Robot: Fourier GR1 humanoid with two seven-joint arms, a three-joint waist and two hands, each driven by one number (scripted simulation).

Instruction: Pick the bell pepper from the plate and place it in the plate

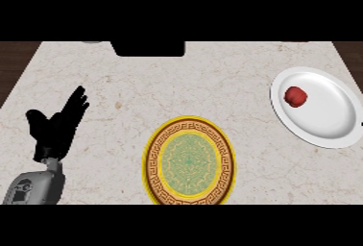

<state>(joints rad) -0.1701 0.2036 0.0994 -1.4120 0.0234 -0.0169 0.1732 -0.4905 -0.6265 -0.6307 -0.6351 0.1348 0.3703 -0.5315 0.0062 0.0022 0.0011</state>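
**Bell pepper on white plate, left hand idle at counter's left**

Head view, looking steeply down on a pale marbled counter (177, 91).

Bell pepper (296, 96): red, small, sits on the white plate (333, 120) at the counter's right side, in the plate's upper-left part, inside the rim. Nothing touches it.

White plate: plain, lies close to the counter's right edge; its right rim is cut off by the view's border.

Patterned plate (190, 161): yellow rim, brown band with a key pattern, green centre. Lies near the counter's front edge, about the middle, well apart from the white plate. Nothing lies on it.

Left hand (53, 129): black, at the counter's left, on a grey forearm coming in from the lower edge. Fingers straight and relaxed, pointing up and away, thumb spread to the side. Holds nothing. Well apart from both plates.

Right hand: only a black fingertip shows, at the view's right border by the white plate.

Dark rectangular object (149, 48) at the counter's far edge, cannot tell what it is.
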